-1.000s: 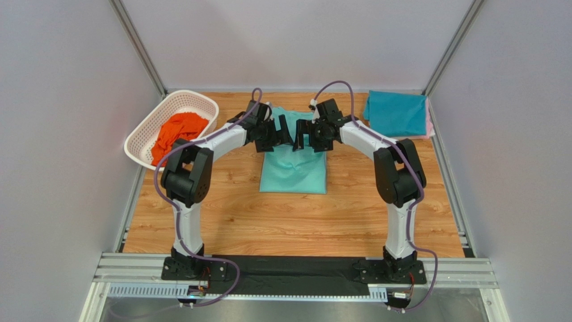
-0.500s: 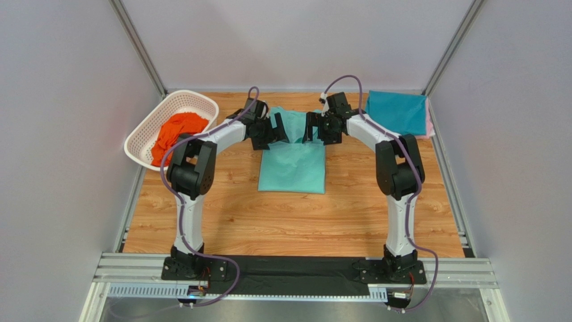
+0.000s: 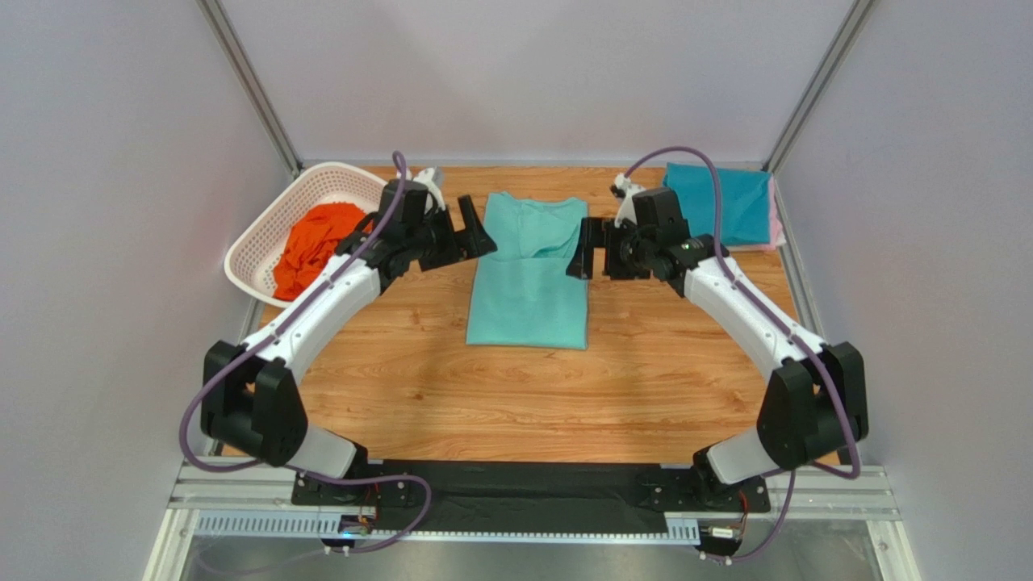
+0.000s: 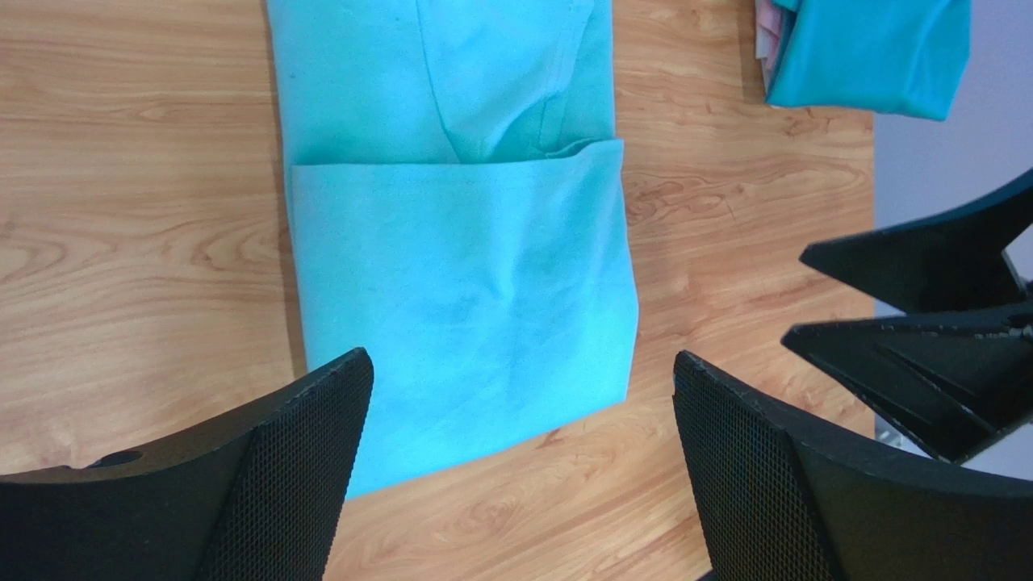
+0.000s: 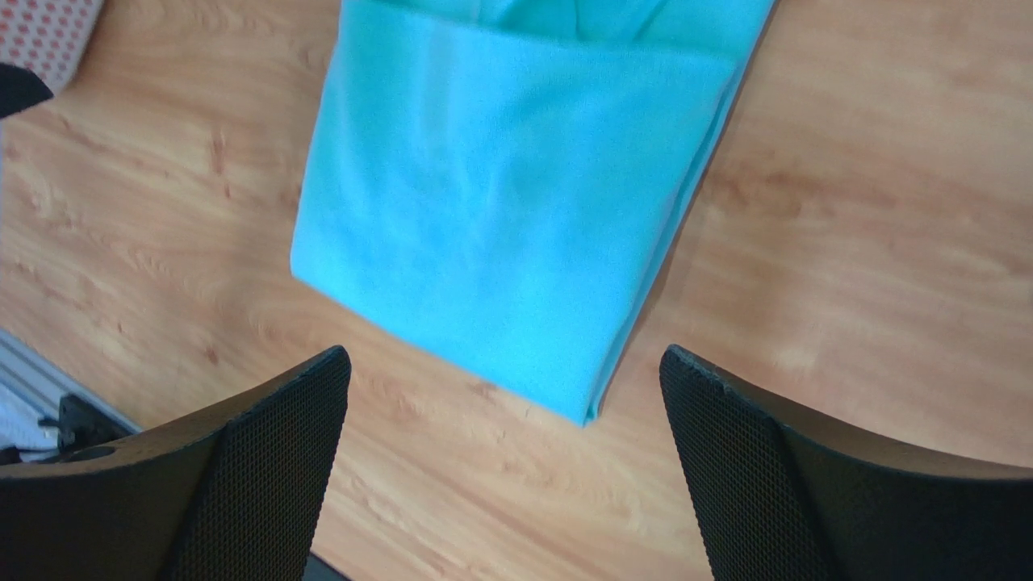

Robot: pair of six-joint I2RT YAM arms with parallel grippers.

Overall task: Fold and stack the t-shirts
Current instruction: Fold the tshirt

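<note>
Basket (image 3: 346, 179): orange shirt (image 3: 313, 242) crumpled inside.
My left pincer (image 3: 473, 230): spread, empty, beside the mint shirt (image 3: 530, 285).
Mint shirt: folded flat, centre of the table (image 3: 400, 375).
My right pincer (image 3: 586, 248): spread, empty, beside it.
Teal shirt (image 3: 718, 203): folded on the pink shirt (image 3: 776, 228), far corner.

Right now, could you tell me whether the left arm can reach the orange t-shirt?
Probably yes: the orange t-shirt lies uncovered in the basket close to the left end effector, which is open and empty.
</note>
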